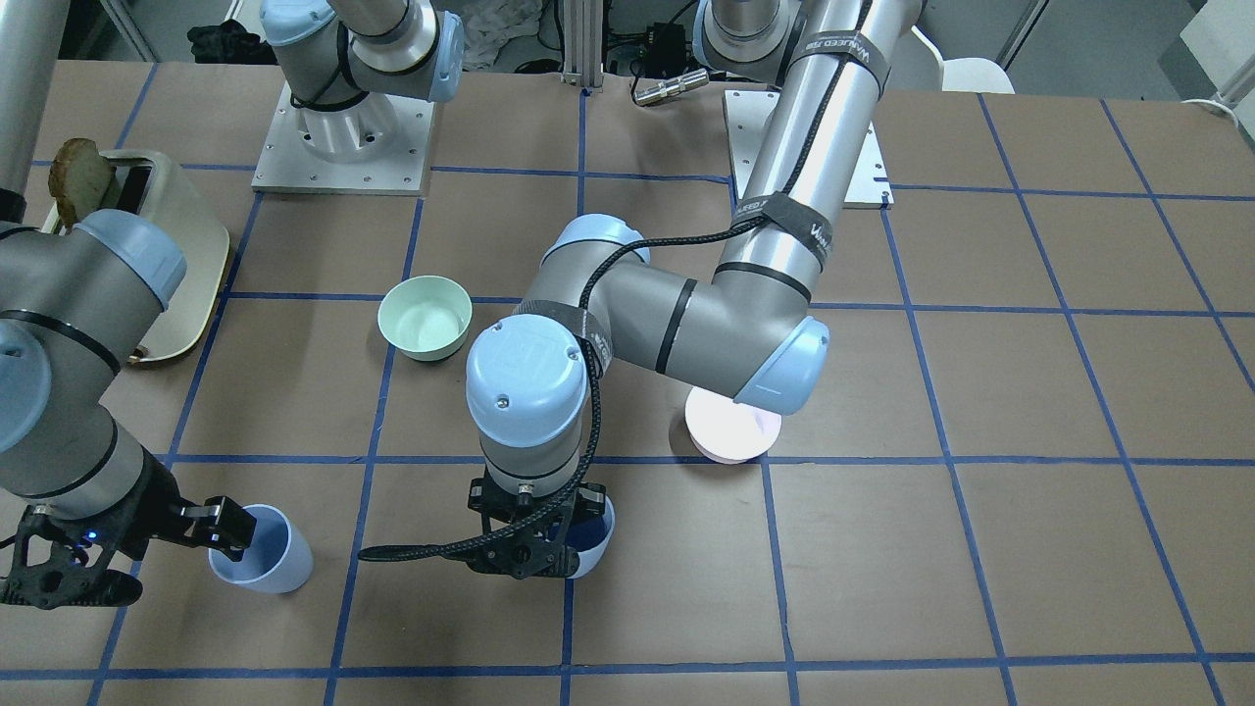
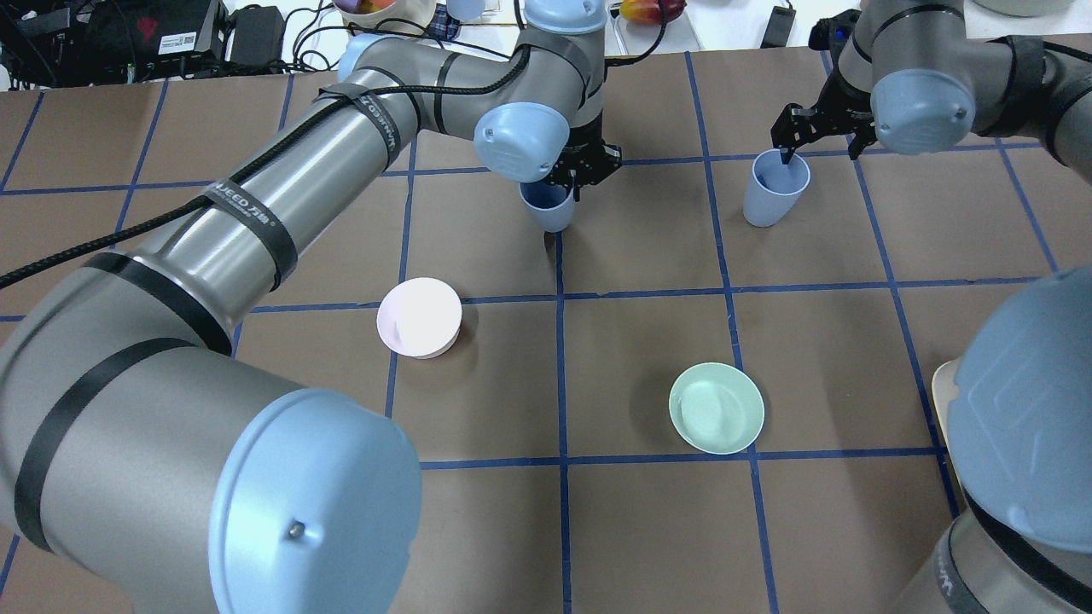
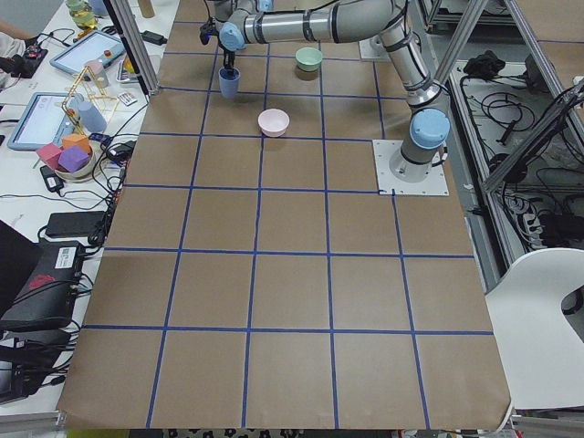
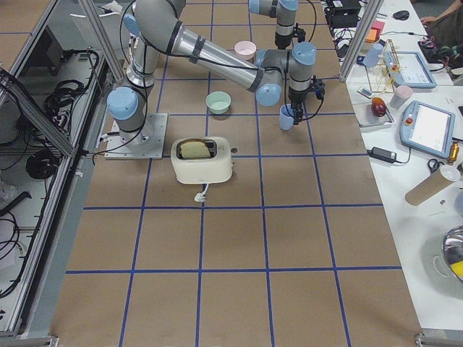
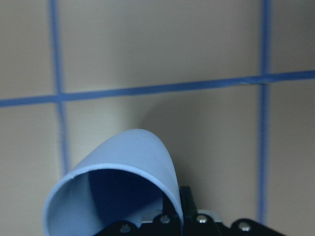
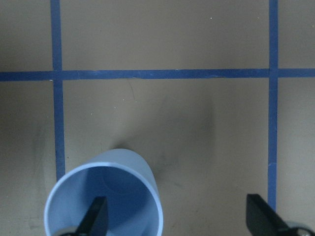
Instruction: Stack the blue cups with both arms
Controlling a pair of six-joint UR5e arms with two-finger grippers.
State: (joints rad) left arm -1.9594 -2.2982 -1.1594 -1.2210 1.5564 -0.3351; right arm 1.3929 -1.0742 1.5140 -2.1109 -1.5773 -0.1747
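My left gripper [image 2: 570,181] is shut on the rim of one blue cup [image 2: 546,209] and holds it tilted; in the left wrist view the cup [image 5: 123,172] fills the lower left, mouth toward the camera. It also shows in the front view [image 1: 591,541], under the left gripper [image 1: 534,549]. The second blue cup [image 2: 775,194] stands on the table to the right. My right gripper [image 2: 815,141] is open, with one finger [image 6: 94,219] above this cup's mouth and the other finger [image 6: 266,221] well outside it.
A mint-green bowl [image 2: 717,408] sits on the near right of the table and a pale pink bowl [image 2: 419,317] near the middle left. A cream toaster [image 1: 157,245] holding bread stands by the right arm's base. Operators' clutter lies beyond the far edge.
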